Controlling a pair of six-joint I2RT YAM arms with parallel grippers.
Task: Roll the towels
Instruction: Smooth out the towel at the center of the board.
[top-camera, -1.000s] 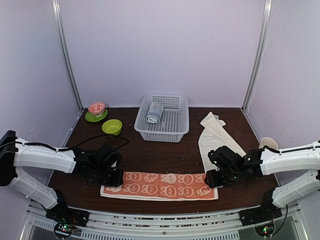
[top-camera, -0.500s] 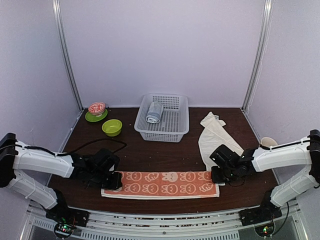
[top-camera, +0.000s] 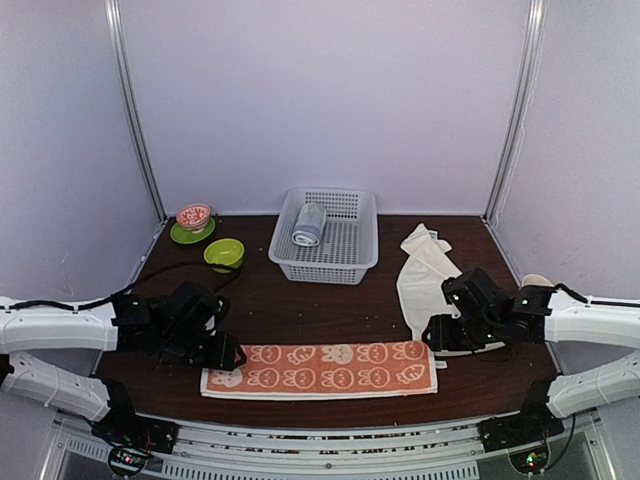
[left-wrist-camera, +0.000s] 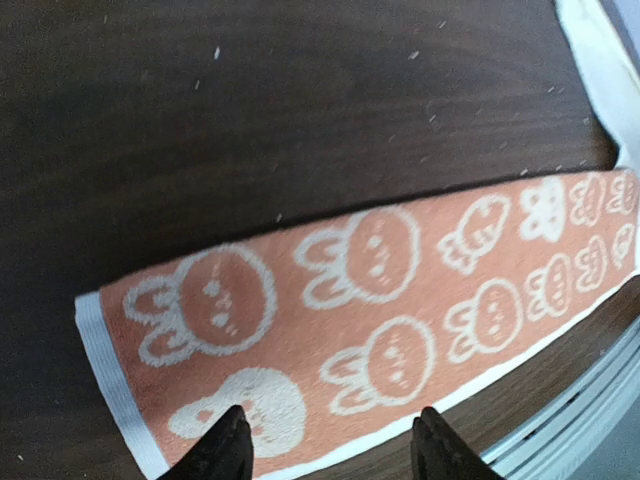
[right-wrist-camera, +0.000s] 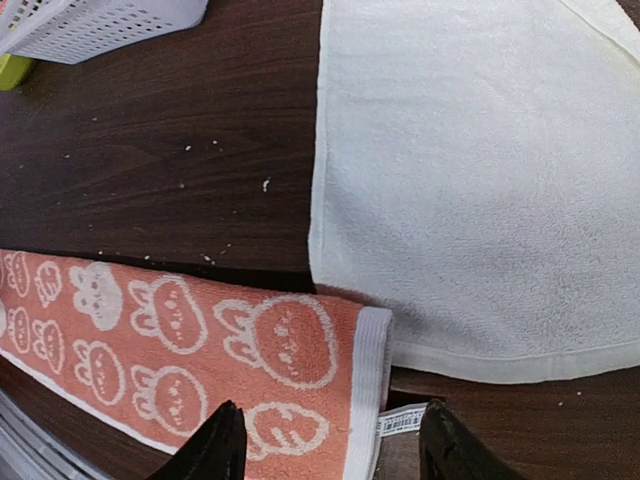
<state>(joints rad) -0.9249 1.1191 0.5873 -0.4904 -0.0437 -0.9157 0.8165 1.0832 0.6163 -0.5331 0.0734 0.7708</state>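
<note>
White plastic basket (top-camera: 345, 268) holding a grey-blue rolled towel (top-camera: 309, 224), well beyond the left gripper (top-camera: 232, 358) and right gripper (top-camera: 432, 338); lime bowl (top-camera: 224, 253) and patterned bowl (top-camera: 194, 215) on green plate (top-camera: 181, 237) beyond the left.

Soft, even light fills the scene, shadows faint. In the left wrist view the dark worktop (left-wrist-camera: 250, 120) carries a pale sheen above the salmon-orange towel (left-wrist-camera: 400, 300), and the fingers (left-wrist-camera: 228, 450) at its near edge are blurred.
</note>
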